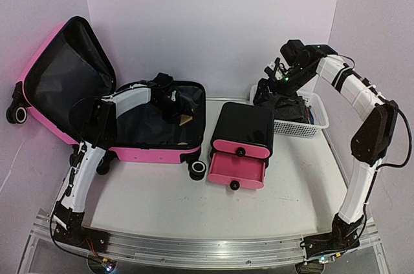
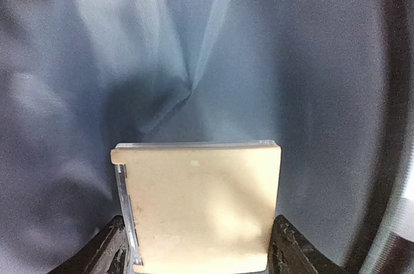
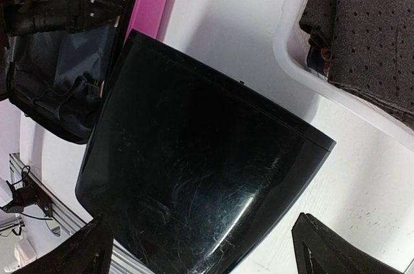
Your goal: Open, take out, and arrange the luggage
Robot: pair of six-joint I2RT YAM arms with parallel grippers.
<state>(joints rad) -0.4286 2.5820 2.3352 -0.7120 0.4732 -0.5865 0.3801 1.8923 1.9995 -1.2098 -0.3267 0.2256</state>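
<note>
Robotics lab's test cell: left arm (image 1: 77, 180) and right arm (image 1: 361, 187) bolted to an aluminium rail (image 1: 207, 245) edging a white surface (image 1: 162, 206), plain lilac walls (image 1: 207, 22) around.

beige case (image 2: 200, 209) bottom cut off, basket (image 1: 301, 129) contents indistinct

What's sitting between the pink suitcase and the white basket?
A black cabinet with pink drawers stands between the suitcase and basket, shown in the top view.

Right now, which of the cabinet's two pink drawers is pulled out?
The lower drawer: it juts forward toward the arms, while the upper drawer sits flush in the black cabinet.
</note>
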